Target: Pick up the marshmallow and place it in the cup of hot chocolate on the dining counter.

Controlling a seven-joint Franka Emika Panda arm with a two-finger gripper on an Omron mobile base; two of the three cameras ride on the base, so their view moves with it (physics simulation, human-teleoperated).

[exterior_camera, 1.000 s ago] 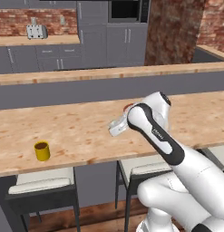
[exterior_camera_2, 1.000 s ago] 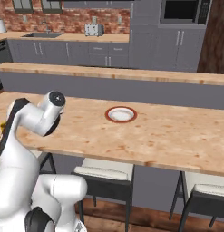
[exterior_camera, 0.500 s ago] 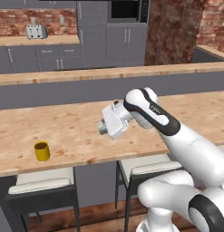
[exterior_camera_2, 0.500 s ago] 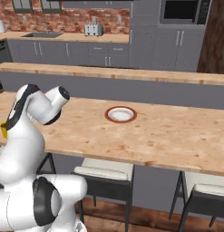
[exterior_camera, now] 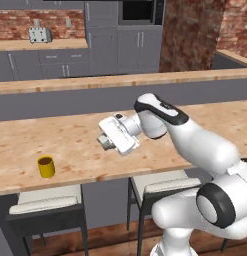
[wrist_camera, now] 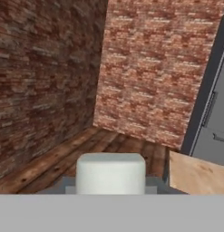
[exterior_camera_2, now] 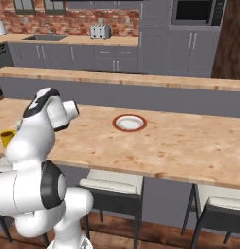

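Standing at the left front of the dining counter (exterior_camera: 70, 145), the cup of hot chocolate (exterior_camera: 45, 166) is upright. Well to its right, the gripper (exterior_camera: 104, 141) hovers above the counter — clamped on the marshmallow (wrist_camera: 110, 173). Plate (exterior_camera_2: 129, 122) lies farther right.

Cup (exterior_camera: 45, 166) on counter (exterior_camera: 75, 145), left of claw (exterior_camera: 103, 142)

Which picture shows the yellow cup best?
The left base view: the whole cup stands in plain sight near the front edge of the counter, with its dark inside showing. In the right base view the cup peeks out at the left edge, partly hidden behind the robot's white arm.
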